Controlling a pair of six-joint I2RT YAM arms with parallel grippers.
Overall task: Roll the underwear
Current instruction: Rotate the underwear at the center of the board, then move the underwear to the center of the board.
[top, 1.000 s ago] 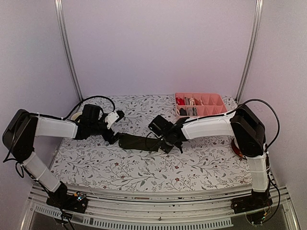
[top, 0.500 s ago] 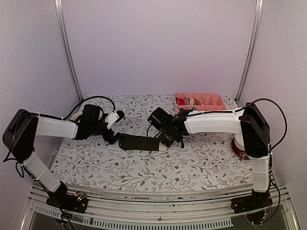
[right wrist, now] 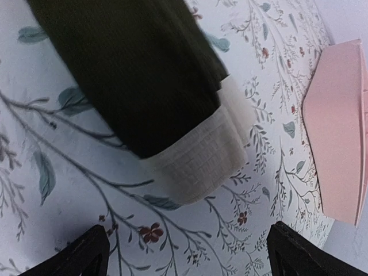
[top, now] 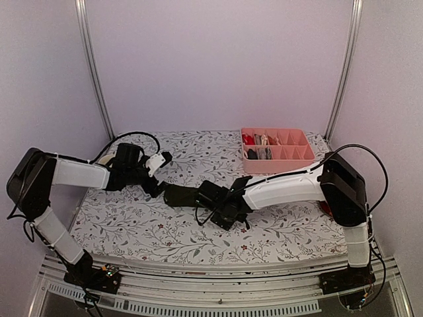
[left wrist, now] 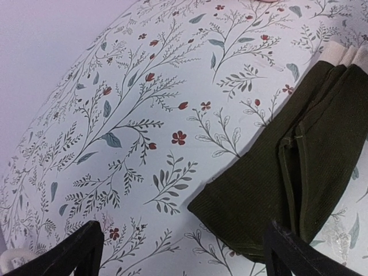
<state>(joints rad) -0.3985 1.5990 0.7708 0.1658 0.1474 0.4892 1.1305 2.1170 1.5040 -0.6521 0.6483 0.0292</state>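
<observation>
One dark olive underwear [top: 180, 195] lies folded flat in a long strip mid-table, its whitish waistband [right wrist: 198, 158] at the right end. My left gripper [top: 156, 185] is open at the strip's left end, whose corner [left wrist: 253, 213] lies between the black fingertips [left wrist: 80, 250]. My right gripper [top: 221, 212] is open low over the waistband end, and the band lies just ahead of its fingertips [right wrist: 86, 253]. Neither gripper holds anything. In the top view the right wrist hides the strip's right end.
A pink divided tray [top: 297, 140] stands at the back right, with small rolled garments [top: 258, 145] in its left compartments; its corner [right wrist: 339, 132] shows in the right wrist view. A floral cloth [top: 132, 224] covers the table. Metal posts stand at both back corners.
My right gripper has opened fully and swung from behind the strip's right end towards the near side, now lying over that end. The left arm has barely moved.
</observation>
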